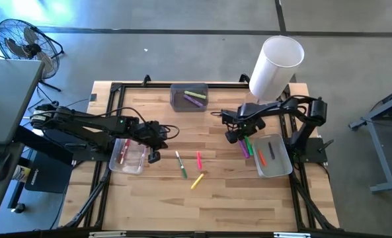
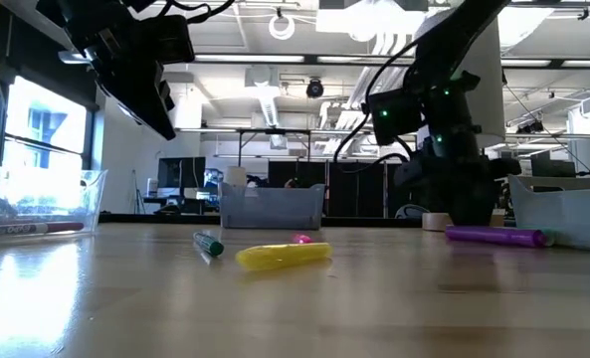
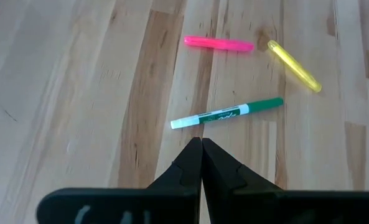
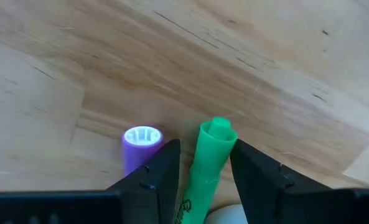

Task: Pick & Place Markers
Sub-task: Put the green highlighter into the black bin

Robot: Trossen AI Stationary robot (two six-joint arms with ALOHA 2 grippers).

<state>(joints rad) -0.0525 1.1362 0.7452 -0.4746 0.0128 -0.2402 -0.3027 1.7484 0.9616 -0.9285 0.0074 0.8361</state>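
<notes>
Three markers lie flat on the wooden table: a green-and-white one (image 1: 180,164) (image 3: 226,113), a pink one (image 1: 199,159) (image 3: 218,43) and a yellow one (image 1: 196,180) (image 3: 294,65). My left gripper (image 1: 155,153) (image 3: 201,140) is shut above the table, just short of the green-and-white marker, touching nothing. My right gripper (image 1: 237,137) (image 4: 204,163) points down, open, with a green marker (image 4: 210,163) between its fingers. A purple marker (image 4: 140,144) (image 2: 493,236) lies alongside that one. My right gripper comes from above with one finger (image 4: 162,171) on each long side of the green marker's capped end (image 4: 216,134), fingers across it. The marker lies on the table. I cannot tell whether the fingers touch it.
A clear tray (image 1: 127,157) with a red marker sits at the left, a second tray (image 1: 275,158) with markers at the right. At the far edge stand a grey bin (image 1: 188,98) holding yellow-green and purple markers and a tall white cylinder (image 1: 275,66).
</notes>
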